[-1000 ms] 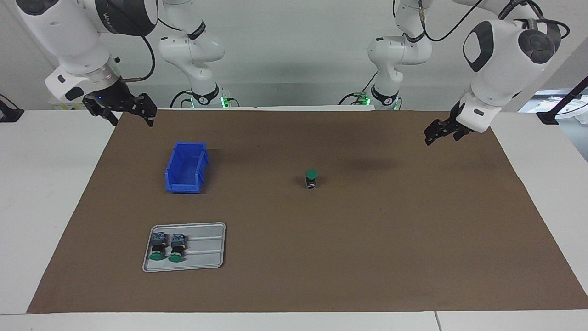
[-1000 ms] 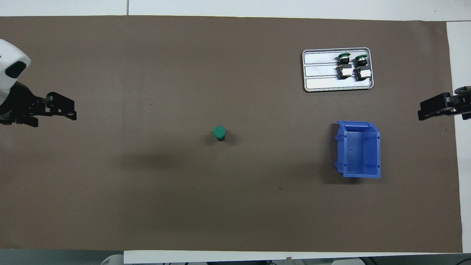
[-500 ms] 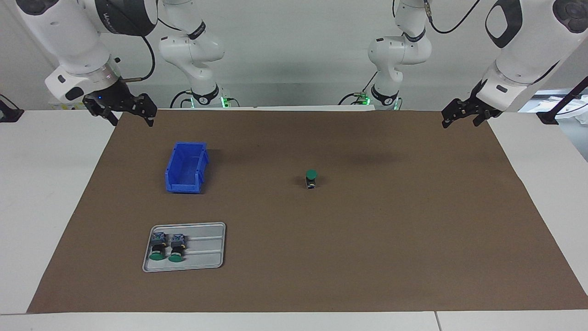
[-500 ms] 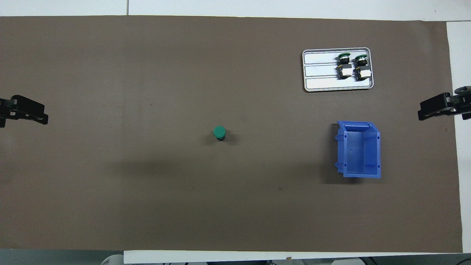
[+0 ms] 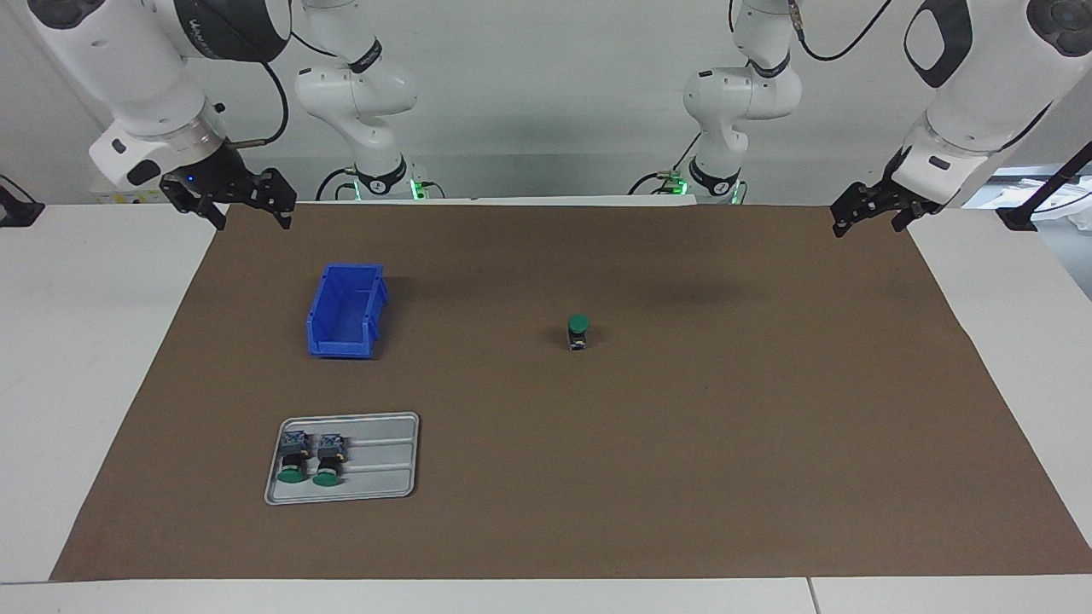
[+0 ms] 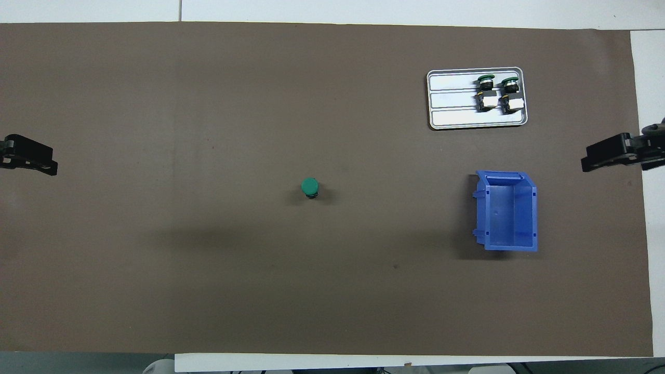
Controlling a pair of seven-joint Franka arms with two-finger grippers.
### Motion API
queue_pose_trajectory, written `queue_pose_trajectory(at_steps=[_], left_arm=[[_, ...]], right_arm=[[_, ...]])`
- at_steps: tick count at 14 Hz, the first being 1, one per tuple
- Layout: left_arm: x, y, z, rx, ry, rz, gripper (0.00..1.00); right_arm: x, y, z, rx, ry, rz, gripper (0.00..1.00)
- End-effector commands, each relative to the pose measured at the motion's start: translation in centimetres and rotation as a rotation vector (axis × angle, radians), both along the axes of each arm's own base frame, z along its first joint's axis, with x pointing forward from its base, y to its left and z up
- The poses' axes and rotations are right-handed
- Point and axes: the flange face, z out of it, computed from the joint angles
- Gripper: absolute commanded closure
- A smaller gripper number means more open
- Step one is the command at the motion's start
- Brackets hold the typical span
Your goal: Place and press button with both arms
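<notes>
One button [image 5: 578, 329] stands upright in the middle of the brown mat, green cap up [image 6: 310, 186], with nothing touching it. Two more buttons [image 5: 310, 459] lie side by side on a grey tray [image 5: 380, 460] at the right arm's end, farther from the robots. My right gripper [image 5: 252, 222] hangs open and empty in the air over the mat's corner beside the blue bin, and shows at the overhead view's edge [image 6: 589, 163]. My left gripper [image 5: 867, 228] hangs open and empty over the mat's edge at the left arm's end, well away from the upright button.
An empty blue bin [image 5: 345, 311] sits on the mat at the right arm's end, nearer to the robots than the tray [image 6: 452, 98]. The brown mat [image 5: 682, 477] covers most of the white table.
The left arm has lifted and drawn back from over the mat to its own end of the table. The right gripper has shifted slightly toward the mat. The buttons have not moved.
</notes>
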Motion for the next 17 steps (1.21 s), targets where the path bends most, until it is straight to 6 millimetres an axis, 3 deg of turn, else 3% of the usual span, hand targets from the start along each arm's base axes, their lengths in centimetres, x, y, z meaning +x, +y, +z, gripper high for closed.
queue_pose_trajectory(at_steps=[1, 2, 5, 7, 11, 13, 15, 17], left_arm=[[-0.3, 0.9, 0.7, 0.016, -0.009, -0.005, 0.00], [-0.3, 1.2, 0.7, 0.014, -0.008, 0.001, 0.00], [-0.4, 1.2, 0.8, 0.014, -0.010, 0.011, 0.00], [-0.4, 1.1, 0.8, 0.015, -0.010, 0.015, 0.00], [-0.4, 1.1, 0.6, 0.015, -0.007, 0.017, 0.00], [-0.5, 1.1, 0.5, 0.015, -0.004, 0.017, 0.00], [-0.5, 1.1, 0.5, 0.015, -0.004, 0.017, 0.00], [-0.5, 1.1, 0.5, 0.015, -0.004, 0.017, 0.00]], right_arm=[[1.5, 12.9, -1.1, 0.010, -0.058, -0.032, 0.01], [1.8, 18.4, -1.7, 0.016, -0.079, -0.051, 0.01], [3.4, 34.1, -7.9, 0.015, -0.098, -0.179, 0.01], [3.1, 39.9, -11.4, 0.043, -0.146, -0.196, 0.01], [-0.2, 43.0, -20.4, 0.045, -0.148, -0.146, 0.01], [-1.1, 42.5, -22.8, 0.006, -0.140, -0.112, 0.01], [-1.2, 42.1, -23.5, -0.012, -0.157, -0.085, 0.01], [-2.3, 41.1, -25.5, -0.009, -0.162, -0.014, 0.01]])
